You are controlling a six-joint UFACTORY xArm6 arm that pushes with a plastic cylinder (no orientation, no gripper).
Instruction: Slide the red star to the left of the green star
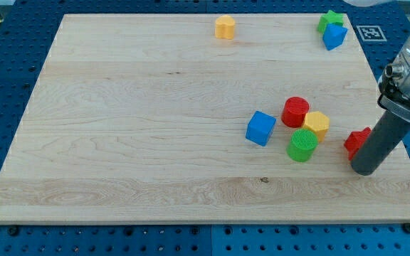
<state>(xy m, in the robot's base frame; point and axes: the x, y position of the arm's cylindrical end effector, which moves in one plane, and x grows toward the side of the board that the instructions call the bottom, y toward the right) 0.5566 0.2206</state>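
The red star (356, 141) lies near the board's right edge, partly hidden behind my rod. My tip (364, 171) rests on the board just below and right of the red star, touching or almost touching it. The green star (329, 20) sits at the view's top right corner of the board, with a blue block (334, 35) pressed against its lower side.
A cluster lies left of the red star: a red cylinder (295, 112), a yellow block (317, 124), a green cylinder (302, 145) and a blue cube (260, 128). A yellow block (225, 27) sits at the top centre. The wooden board (119, 128) ends close to my tip's right.
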